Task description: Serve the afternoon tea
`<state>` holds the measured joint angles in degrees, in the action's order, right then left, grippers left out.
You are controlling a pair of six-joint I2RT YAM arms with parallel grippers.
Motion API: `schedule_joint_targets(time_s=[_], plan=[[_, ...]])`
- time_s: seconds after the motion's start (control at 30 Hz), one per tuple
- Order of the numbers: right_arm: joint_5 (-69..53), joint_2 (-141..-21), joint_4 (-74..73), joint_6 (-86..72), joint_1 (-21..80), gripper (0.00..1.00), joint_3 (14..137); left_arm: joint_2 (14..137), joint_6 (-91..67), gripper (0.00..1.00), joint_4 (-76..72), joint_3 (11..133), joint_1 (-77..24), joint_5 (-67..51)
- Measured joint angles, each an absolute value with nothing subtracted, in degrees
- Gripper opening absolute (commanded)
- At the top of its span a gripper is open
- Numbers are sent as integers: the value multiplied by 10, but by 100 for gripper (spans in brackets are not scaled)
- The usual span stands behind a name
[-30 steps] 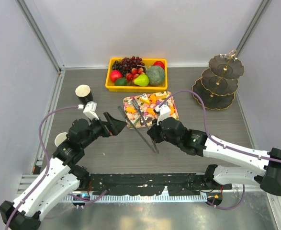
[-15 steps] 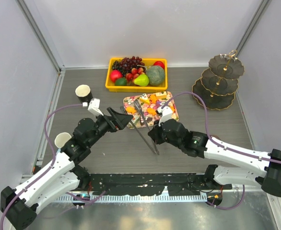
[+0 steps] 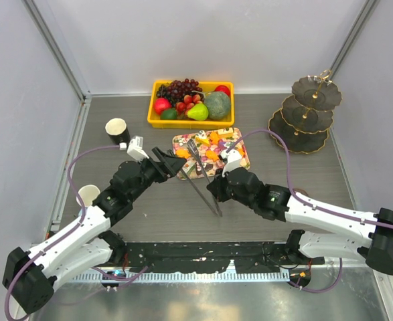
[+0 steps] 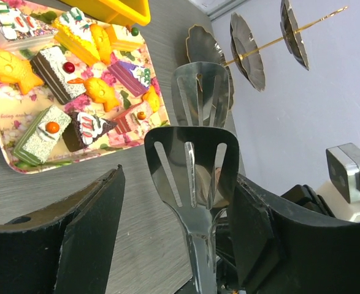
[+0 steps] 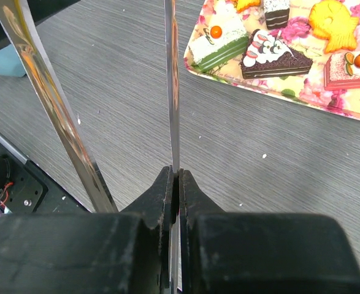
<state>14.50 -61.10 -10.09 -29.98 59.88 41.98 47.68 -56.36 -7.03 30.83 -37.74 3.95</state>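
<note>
Cake pieces (image 4: 63, 73) and fish-shaped pastries (image 4: 5, 64) lie on the flowered tray (image 3: 244, 162) mid-worktop. The tiered stand (image 3: 308, 110) sits at the far right corner. The right gripper (image 3: 214, 192) is clenched on one arm of the metal tongs (image 3: 200, 178). The left gripper (image 3: 172, 163) is released, its fingers either side of the tongs' blades.

text: none legible | tray (image 4: 2, 120): faint script line printed near its edge, too small to read | brands, numbers, signs: none legible

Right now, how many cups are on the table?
2. A black cup at the left, farther back; a light-blue cup nearer the front, left edge. More could be hidden.
</note>
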Motion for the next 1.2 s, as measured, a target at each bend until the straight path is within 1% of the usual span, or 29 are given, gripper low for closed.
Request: schedule_joint_targets(time_s=[0.03,0.1,0.27,0.4,0.47,0.5,0.53,0.57,0.63,0.67,0.7,0.73,0.77,0.8,0.83,0.9,0.93,1.2], plan=[[145,-611,-98,-300,599,5,417,479,-568,65,-73,308,-378,40],[145,-611,-94,-300,599,5,412,483,-575,63,-81,308,-378,41],[145,-611,-89,-299,599,5,405,489,-590,43,-103,308,-378,40],[144,-607,-84,-299,599,5,402,496,-599,32,-115,308,-378,39],[143,-601,-82,-297,599,13,399,498,-601,29,-120,308,-378,38],[143,-598,-82,-296,599,21,399,498,-602,25,-122,308,-378,38],[142,-594,-82,-294,599,26,398,499,-605,24,-125,308,-378,38],[141,-590,-82,-290,599,34,398,499,-608,23,-127,308,-378,37],[139,-579,-83,-280,599,45,398,499,-612,20,-132,307,-378,37],[138,-572,-84,-274,599,50,398,499,-614,20,-135,306,-378,36],[137,-566,-85,-268,599,59,398,499,-614,19,-135,305,-378,36],[134,-559,-87,-260,599,64,399,499,-616,19,-136,304,-378,36],[132,-552,-90,-254,599,76,399,499,-616,19,-137,302,-378,36],[129,-546,-94,-248,599,81,400,500,-617,19,-139,301,-378,35],[127,-540,-99,-242,599,90,401,501,-618,19,-140,301,-378,34],[123,-532,-115,-231,599,99,409,504,-620,19,-143,301,-378,31],[121,-528,-122,-225,599,96,412,506,-622,19,-144,301,-378,29],[91,-521,-151,-209,599,95,436,514,-637,18,-161,294,-378,23]])
